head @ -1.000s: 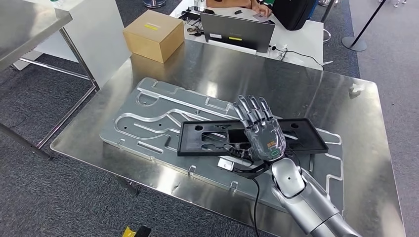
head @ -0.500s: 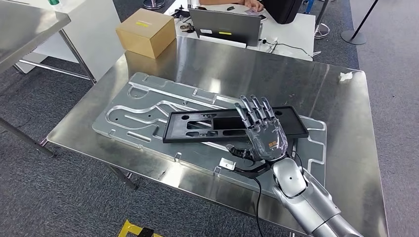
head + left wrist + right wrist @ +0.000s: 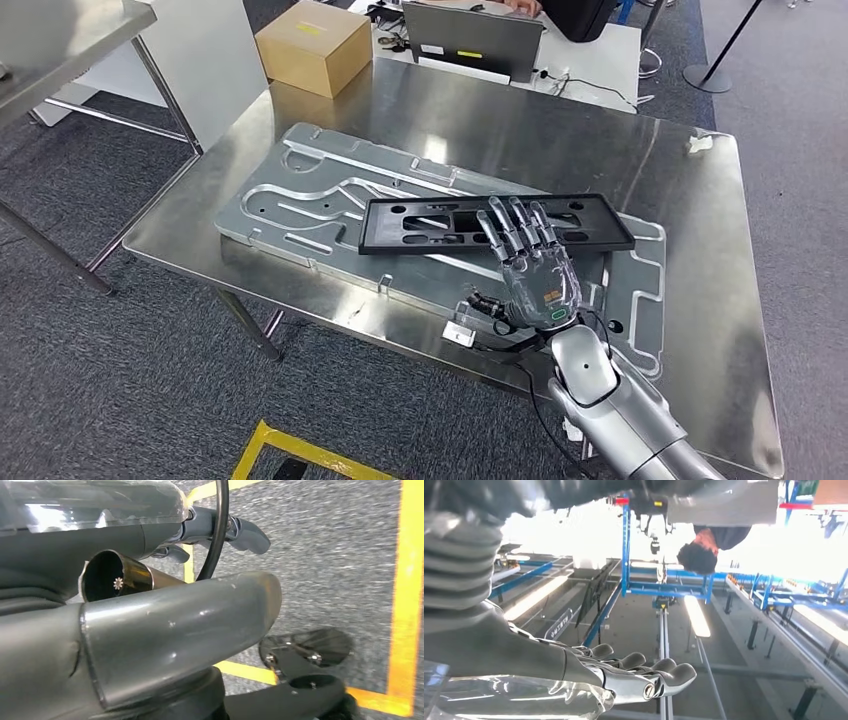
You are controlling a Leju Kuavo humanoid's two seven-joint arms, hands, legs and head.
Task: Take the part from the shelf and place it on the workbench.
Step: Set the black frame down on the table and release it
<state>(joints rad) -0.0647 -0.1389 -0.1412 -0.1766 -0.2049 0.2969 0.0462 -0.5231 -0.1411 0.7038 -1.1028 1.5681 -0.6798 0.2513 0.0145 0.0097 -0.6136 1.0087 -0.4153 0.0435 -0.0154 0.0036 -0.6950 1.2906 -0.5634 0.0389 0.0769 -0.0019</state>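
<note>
While a cardboard box (image 3: 314, 46) is sitting at the far left of the steel workbench (image 3: 700, 250), a grey plate (image 3: 300, 215) is lying flat, and the part (image 3: 440, 225), a long black slotted frame, is resting on it. It is looking light, stiff, probably smooth; gripping a long edge seems best. The right hand (image 3: 530, 270) is hovering over its right half, fingers straight, holding nothing.

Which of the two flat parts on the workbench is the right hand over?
The black frame part, lying atop the larger silver plate; the right hand overlaps its near edge.
</note>
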